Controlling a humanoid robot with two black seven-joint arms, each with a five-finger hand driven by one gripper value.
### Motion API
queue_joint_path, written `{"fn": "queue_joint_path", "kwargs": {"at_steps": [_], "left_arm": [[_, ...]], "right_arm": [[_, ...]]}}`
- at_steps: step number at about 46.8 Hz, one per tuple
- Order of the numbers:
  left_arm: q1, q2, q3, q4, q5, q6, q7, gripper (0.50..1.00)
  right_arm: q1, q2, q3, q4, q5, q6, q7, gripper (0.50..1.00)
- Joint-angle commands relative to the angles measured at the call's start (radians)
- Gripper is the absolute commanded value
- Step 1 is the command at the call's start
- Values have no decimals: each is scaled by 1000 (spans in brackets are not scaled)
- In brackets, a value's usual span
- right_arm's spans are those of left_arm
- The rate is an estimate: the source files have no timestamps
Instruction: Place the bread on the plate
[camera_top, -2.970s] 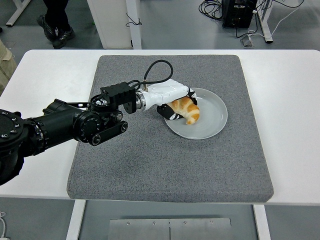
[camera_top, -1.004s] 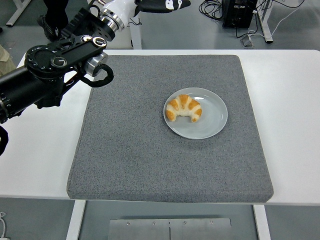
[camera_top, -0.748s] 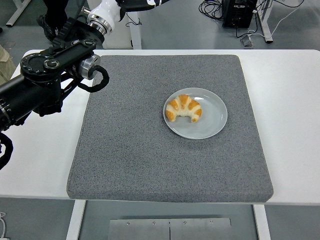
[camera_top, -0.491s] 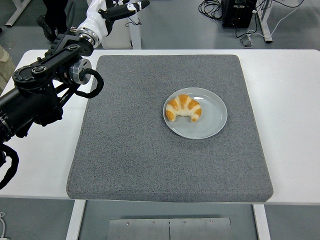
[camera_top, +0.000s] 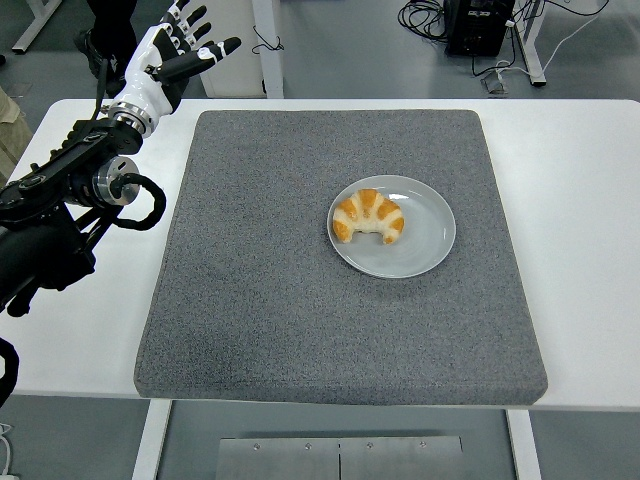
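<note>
Head view, one bread (camera_top: 368, 216) on one plate (camera_top: 425, 250), one hand (camera_top: 165, 60) spread

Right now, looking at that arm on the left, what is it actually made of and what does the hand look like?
The left arm is matte black, built from chunky round joint housings, one with a silver metal disc, and a black cable looping out beside it. The left hand has a white shell with five slender black fingers marked with small white patches. The right arm is out of view.
</note>
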Motion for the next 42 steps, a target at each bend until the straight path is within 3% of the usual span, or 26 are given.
{"fn": "queue_joint_path", "kwargs": {"at_steps": [1, 19, 42], "left_arm": [[10, 1, -4, 37, 0, -19, -9, 974], [47, -23, -2, 103, -11, -110, -16, 974], [70, -39, -5, 140, -12, -145, -29, 974]], "right_arm": [[0, 0, 0, 0, 0, 0, 0, 1000], [0, 0, 0, 0, 0, 0, 0, 1000], [3, 0, 2, 17, 2, 8, 0, 1000]]}}
